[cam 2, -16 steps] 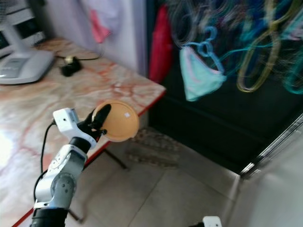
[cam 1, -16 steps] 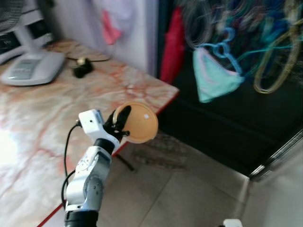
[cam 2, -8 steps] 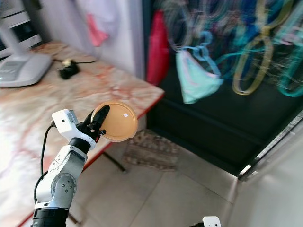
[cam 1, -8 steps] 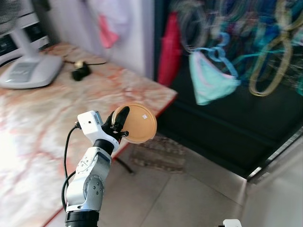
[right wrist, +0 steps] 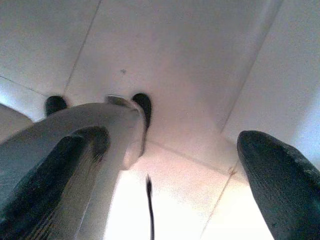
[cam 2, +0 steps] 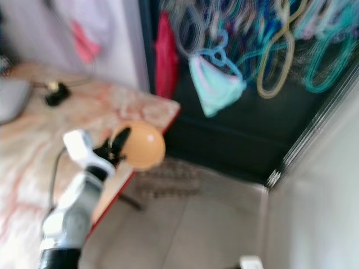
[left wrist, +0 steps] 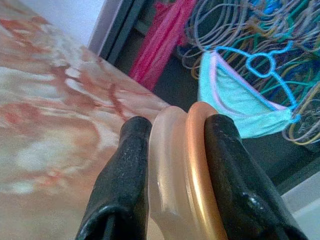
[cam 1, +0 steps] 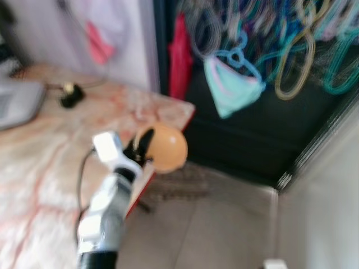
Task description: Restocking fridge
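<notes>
Left gripper (cam 1: pixel 145 147): raised in front of the robot, near the corner of the table; its two black fingers (left wrist: pixel 125 175) are closed on a round container – one finger on each flat side.
Round container (cam 1: pixel 165 148): orange-tan, shaped like a disc with a lid, held on edge; in the head views it sits at about 2 o'clock from the white wrist, over the table edge and the floor. In the left wrist view it shows as a pale part and an orange part pressed between the fingers.
Right gripper (right wrist: pixel 200 165): hanging low over the floor; the fingers stand wide apart, with nothing between them.
Table (cam 1: pixel 50 140): marble top with pink-orange veins and a red edge, at 9 o'clock of the scene.
On the table: a small dark object (cam 1: pixel 70 96) with a cable, far at 10 o'clock; I cannot tell what it is because of blur.
Hangers (cam 1: pixel 280 50): many coloured ones in a dark opening at 1 o'clock – a light green cloth (cam 1: pixel 231 87) hangs on a blue one.
Red cloth (cam 1: pixel 179 56): hanging at 12 o'clock, beside the dark opening.
Floor (cam 1: pixel 224 224): pale tiles, with a patterned mat (cam 1: pixel 176 182) just under the table corner.
</notes>
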Controlling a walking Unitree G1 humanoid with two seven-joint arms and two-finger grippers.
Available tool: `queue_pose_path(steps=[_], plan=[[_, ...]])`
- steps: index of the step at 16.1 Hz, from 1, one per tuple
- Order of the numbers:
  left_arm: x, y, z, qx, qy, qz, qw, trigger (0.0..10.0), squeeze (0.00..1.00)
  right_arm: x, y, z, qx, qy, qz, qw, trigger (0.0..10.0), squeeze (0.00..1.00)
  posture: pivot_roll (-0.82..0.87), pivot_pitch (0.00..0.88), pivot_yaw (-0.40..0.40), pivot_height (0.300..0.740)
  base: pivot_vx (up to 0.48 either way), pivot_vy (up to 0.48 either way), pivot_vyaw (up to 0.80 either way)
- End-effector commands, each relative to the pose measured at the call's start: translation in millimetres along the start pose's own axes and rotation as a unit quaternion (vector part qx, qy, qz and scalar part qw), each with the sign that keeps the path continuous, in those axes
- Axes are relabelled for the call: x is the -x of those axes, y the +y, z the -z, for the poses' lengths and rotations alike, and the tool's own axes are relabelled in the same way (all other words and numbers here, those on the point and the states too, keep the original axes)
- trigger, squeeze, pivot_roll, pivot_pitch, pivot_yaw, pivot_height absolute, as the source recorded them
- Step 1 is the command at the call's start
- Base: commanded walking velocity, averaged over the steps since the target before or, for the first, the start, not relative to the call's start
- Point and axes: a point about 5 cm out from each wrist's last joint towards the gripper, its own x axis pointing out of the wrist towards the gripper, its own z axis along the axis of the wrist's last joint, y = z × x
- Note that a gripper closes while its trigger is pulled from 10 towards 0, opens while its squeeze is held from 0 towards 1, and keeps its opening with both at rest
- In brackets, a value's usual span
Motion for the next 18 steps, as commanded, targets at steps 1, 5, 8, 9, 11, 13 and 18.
queue_pose_path(steps=[1,5,8,9,11,13,18], plan=[[-0.9,-4.1,-3,0.003,-0.007,0.008,1.0,10.0,0.0,0.4,-1.5,2,0.001,0.007,0.001,1.0,10.0,0.0,0.1,0.071,0.027,0.74,0.0,0.0,-0.8],[-0.6,-4.5,-1,0.003,-0.004,0.011,1.0,10.0,0.0,0.4,-1.5,2,0.002,0.007,0.0,1.0,10.0,0.0,0.1,0.071,0.027,0.74,0.0,0.0,-0.8],[-0.4,-4.1,0,0.001,0.0,0.013,1.0,10.0,0.0,0.3,-1.0,2,0.001,0.007,0.0,1.0,10.0,0.0,0.1,0.069,0.029,0.74,0.0,0.0,-0.8],[-0.3,-4.5,1,0.0,0.001,0.014,1.0,10.0,0.0,0.3,-1.0,2,0.001,0.007,0.0,1.0,10.0,0.0,0.1,0.069,0.029,0.74,0.0,0.0,-0.8],[-0.6,-4.6,1,-0.001,0.002,0.015,1.0,10.0,0.0,0.2,-0.7,2,0.0,0.007,-0.001,1.0,10.0,0.0,0.1,0.069,0.031,0.74,0.0,0.0,-0.8],[-0.7,-3.5,1,-0.003,0.003,0.013,1.0,10.0,0.0,0.1,-0.3,1,-0.001,0.007,-0.001,1.0,10.0,0.0,0.1,0.07,0.032,0.74,0.0,0.0,-0.8],[1.1,9.4,6,-0.007,0.014,-0.013,1.0,10.0,0.0,-0.2,1.7,2,-0.003,0.006,-0.002,1.0,10.0,0.0,0.09,0.066,0.041,0.74,0.0,0.0,-0.8]])
